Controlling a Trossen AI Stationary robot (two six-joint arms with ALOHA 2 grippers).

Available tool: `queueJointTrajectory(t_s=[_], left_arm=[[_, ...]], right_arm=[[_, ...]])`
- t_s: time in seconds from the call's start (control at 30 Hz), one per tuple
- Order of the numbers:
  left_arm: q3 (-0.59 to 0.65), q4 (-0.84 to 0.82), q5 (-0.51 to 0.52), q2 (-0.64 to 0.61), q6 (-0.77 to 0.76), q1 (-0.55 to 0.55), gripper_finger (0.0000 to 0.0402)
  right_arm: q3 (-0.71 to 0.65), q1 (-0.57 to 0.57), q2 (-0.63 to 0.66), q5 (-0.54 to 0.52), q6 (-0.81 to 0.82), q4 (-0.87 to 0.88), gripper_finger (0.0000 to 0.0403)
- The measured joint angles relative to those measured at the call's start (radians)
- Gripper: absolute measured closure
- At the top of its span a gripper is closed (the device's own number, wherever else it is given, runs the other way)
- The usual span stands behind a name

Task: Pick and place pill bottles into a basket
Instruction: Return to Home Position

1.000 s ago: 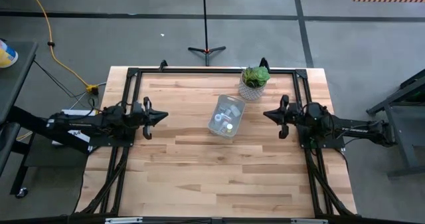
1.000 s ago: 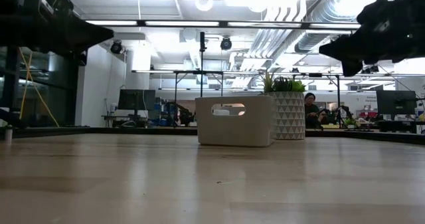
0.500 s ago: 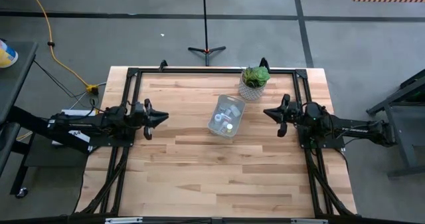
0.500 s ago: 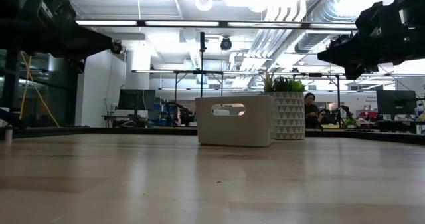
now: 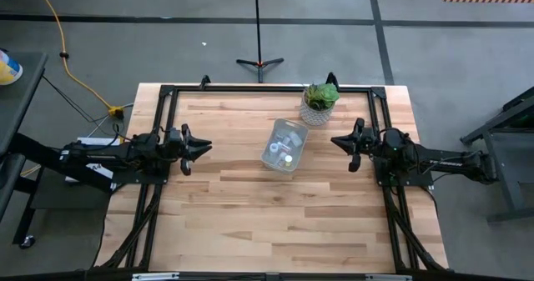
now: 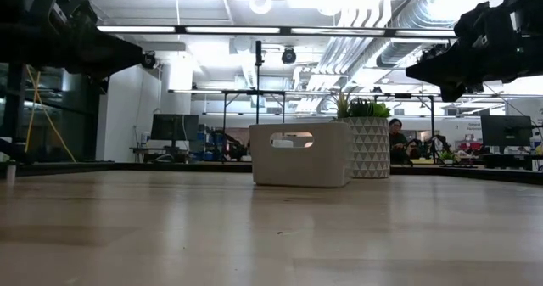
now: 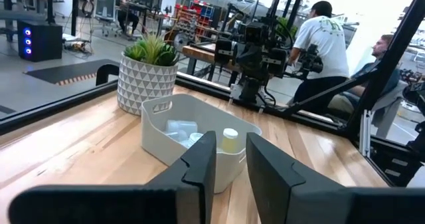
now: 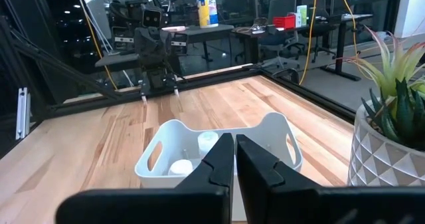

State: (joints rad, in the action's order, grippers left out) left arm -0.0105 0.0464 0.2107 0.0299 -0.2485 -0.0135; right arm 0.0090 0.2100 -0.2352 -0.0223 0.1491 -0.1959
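The basket (image 5: pixel 269 150), an opaque greyish bin, stands on the wooden table, near its middle. Several white pill bottles (image 5: pixel 288 157) lie inside it; they also show in the left wrist view (image 7: pixel 180 128) and the right wrist view (image 8: pixel 179 166). I see no bottle on the table outside the basket. My left gripper (image 5: pixel 205 146) hovers left of the basket, pointing at it, its fingers (image 7: pixel 202 159) a little apart and empty. My right gripper (image 5: pixel 334 142) hovers right of the basket, pointing at it, its fingers (image 8: pixel 223 156) almost together and empty. In the low view both arms hang well above the table.
A white patterned pot with a green plant (image 5: pixel 320 100) stands just behind the basket toward the far right. A black frame (image 5: pixel 250 87) runs along the table's far and side edges. People (image 7: pixel 322 38) are in the room beyond the table.
In the low view both arms have shifted slightly, the left gripper's tip dropping a little, and have then kept still. The basket and bottles have not moved.
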Motion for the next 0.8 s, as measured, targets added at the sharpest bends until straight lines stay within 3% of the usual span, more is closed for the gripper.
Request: queueJointTrajectory(t_s=[0.8], left_arm=[[0.000,0.001,0.000,0.000,0.000,0.000,0.0282]], right_arm=[[0.000,0.000,0.000,0.000,0.000,0.000,0.0402]])
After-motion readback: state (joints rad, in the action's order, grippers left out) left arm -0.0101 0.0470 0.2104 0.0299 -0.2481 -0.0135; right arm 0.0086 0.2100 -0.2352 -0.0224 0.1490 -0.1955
